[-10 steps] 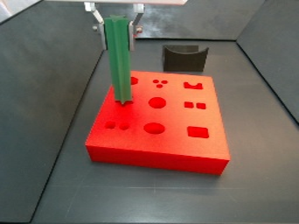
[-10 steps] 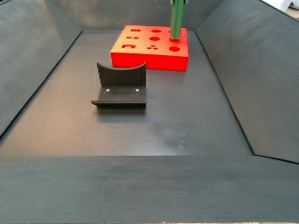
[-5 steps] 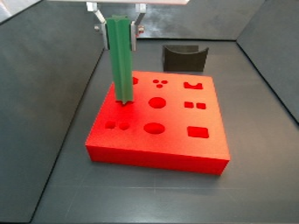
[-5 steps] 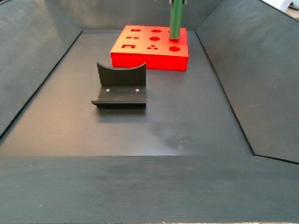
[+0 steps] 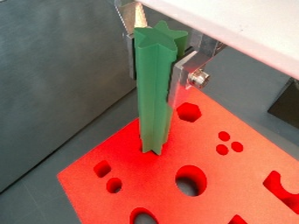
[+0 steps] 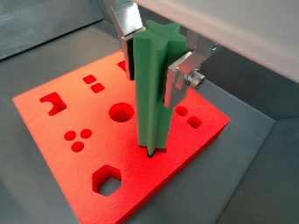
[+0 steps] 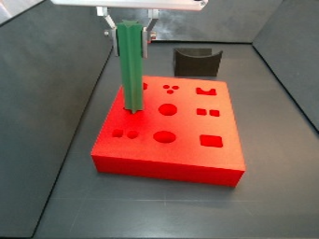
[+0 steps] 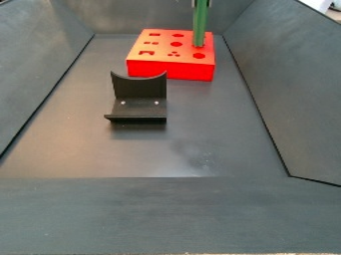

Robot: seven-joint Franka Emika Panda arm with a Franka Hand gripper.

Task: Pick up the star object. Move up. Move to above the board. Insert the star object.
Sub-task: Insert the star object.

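Green star object [image 7: 131, 63] standing upright on the red board [image 7: 171, 161], held near its top by the gripper [image 7: 126, 21].

The jaws clamp the peg's upper end — silver fingers [image 6: 177, 77] press its sides. Its lower tip meets the board's top face near one edge, among shaped holes. The dark fixture [image 8: 136, 98] stands well apart on the floor.

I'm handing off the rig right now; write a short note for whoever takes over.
Gripper: at the board's edge, fingers shut on the peg's upper part.
Peg: upright, its lower end in or at the board's star hole; depth unclear.
Fixture: on the floor, apart from the board.
Done: pickup, lift, move over the board.
Left: push the peg in, then release.
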